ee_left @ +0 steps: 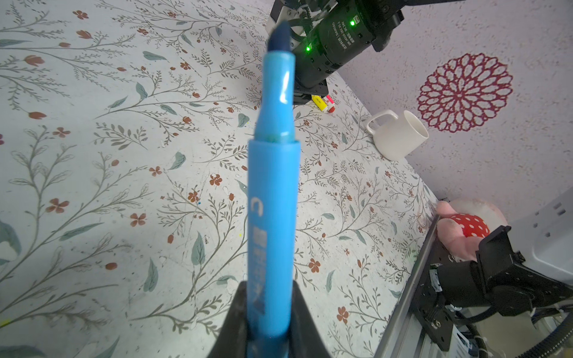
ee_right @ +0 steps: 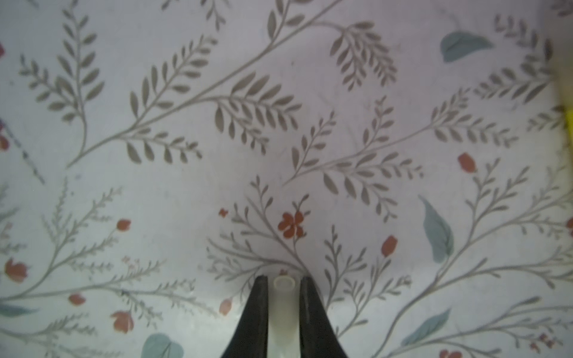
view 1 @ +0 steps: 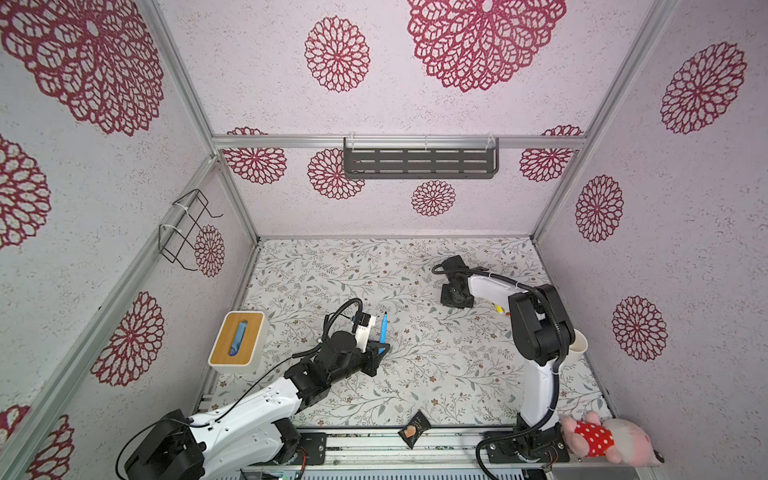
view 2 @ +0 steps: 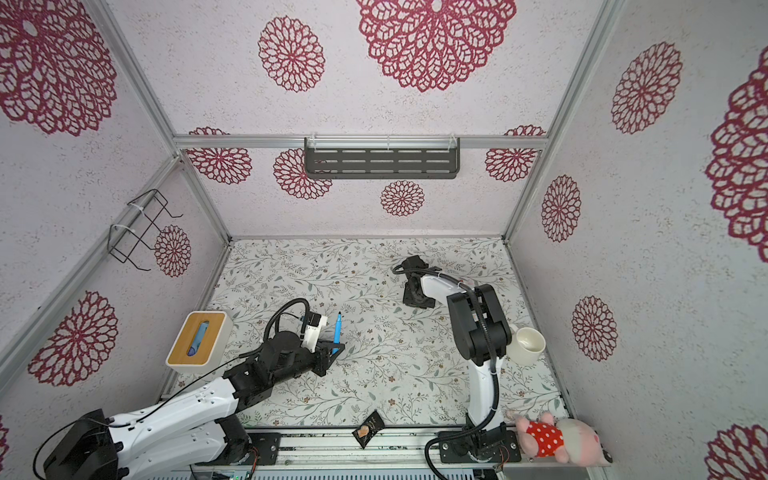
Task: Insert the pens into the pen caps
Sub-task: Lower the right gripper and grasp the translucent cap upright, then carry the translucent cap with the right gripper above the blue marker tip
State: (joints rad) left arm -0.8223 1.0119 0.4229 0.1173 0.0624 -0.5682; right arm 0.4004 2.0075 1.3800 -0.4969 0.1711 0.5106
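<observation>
My left gripper (view 1: 382,348) (ee_left: 269,310) is shut on the lower end of a bright blue pen (view 1: 383,330) (ee_left: 273,192). The pen stands up out of the jaws with its dark tip bare, left of the table's middle in both top views. My right gripper (view 1: 455,300) (ee_right: 283,280) points down at the far right part of the table, shut on a pale, whitish pen cap (ee_right: 283,299) whose round open end faces away from the wrist. Short yellow (ee_left: 319,103), pink (ee_left: 328,99) and red (ee_left: 331,108) pieces lie beside the right arm; pens or caps, I cannot tell.
A wood-topped white box (view 1: 237,343) stands at the table's left edge. A white mug (view 2: 528,345) lies by the right wall, partly behind the right arm. A plush pig (view 1: 602,436) and a dark packet (view 1: 413,428) sit at the front rail.
</observation>
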